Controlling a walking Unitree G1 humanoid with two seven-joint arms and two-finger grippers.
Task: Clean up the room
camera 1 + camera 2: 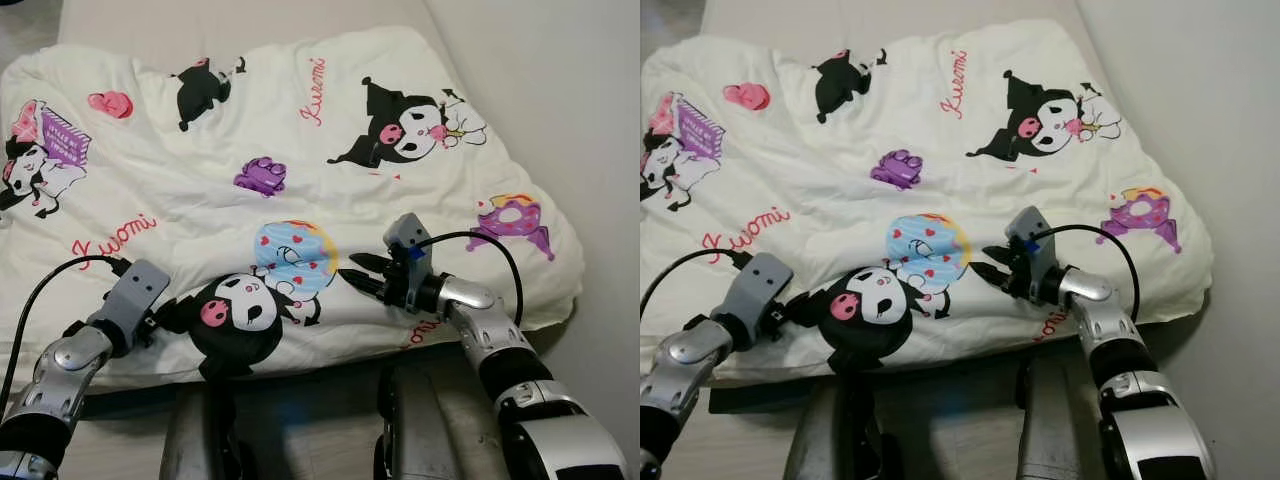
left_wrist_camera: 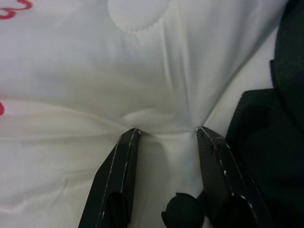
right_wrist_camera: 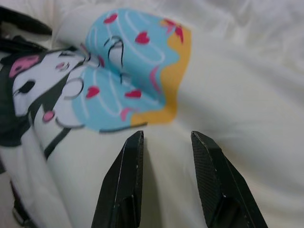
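Both grippers are down at the near edge of the quilt (image 1: 300,170): left gripper (image 1: 168,318) parted with its tips pressed into a fold of fabric, right gripper (image 1: 362,278) parted just above the cloth, neither closed on anything. Spread wrinkled across the bed (image 1: 250,25), the quilt looks barely started, straightening or folding remains.

**Cartoon quilt spread over the bed**

A white quilt (image 1: 250,150) printed with black-and-pink cartoon characters, purple shapes and red script lies spread across the bed, rumpled, with soft folds toward the left. Its near edge hangs over the bed's near side. A blue, heart-dotted print sits near the middle; what lies beneath the edge is probably mattress.
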